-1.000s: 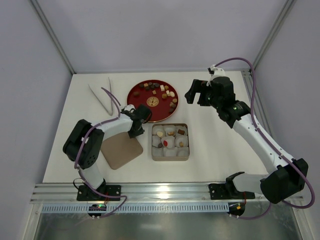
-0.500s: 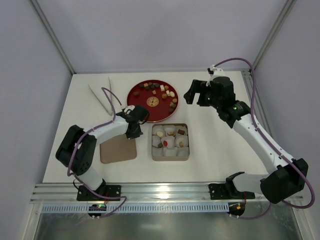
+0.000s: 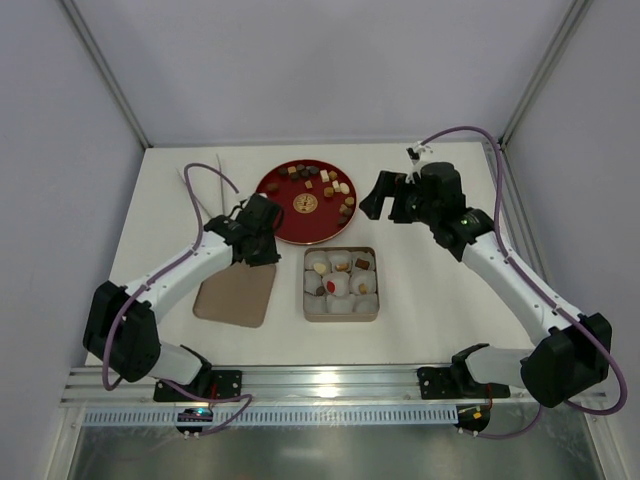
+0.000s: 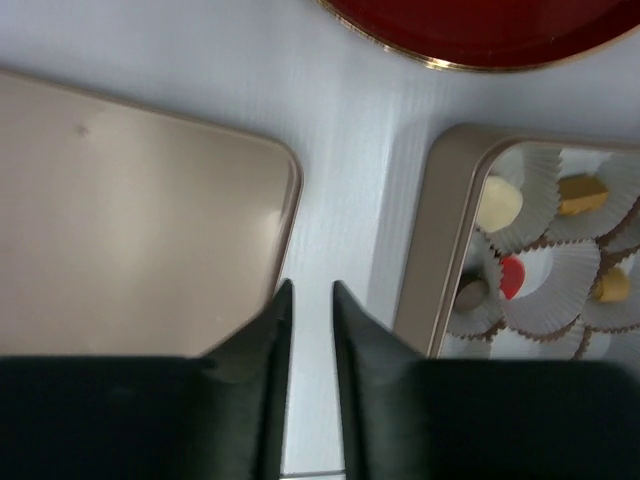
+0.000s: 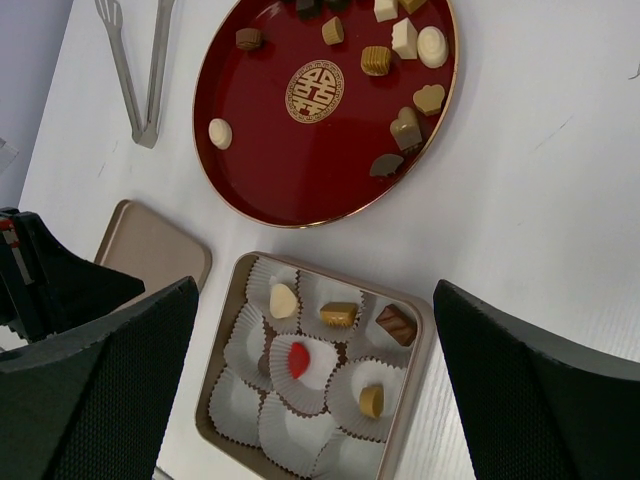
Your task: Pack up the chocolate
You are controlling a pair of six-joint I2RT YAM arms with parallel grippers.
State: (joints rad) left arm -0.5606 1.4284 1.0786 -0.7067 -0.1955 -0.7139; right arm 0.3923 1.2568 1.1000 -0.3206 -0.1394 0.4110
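1. The chocolate (image 5: 376,60) lies mostly as loose pieces along the far side of a round red plate (image 5: 300,170), around its gold emblem (image 5: 314,92).
2. A few more pieces, cream, tan, brown and one red, sit in white paper cups (image 5: 300,420) inside a square tin (image 4: 432,240) just in front of the plate.
3. A flat tan lid (image 4: 130,220) lies on the bench left of the tin, with a strip of bare bench between them.
4. The left tool (image 4: 310,290) hangs over that strip, its fingers narrow with a slim gap and nothing between them.
5. The right tool (image 3: 388,197) is spread wide and empty, right of the plate, above the bench.
6. Metal tongs (image 5: 140,60) lie left of the plate.
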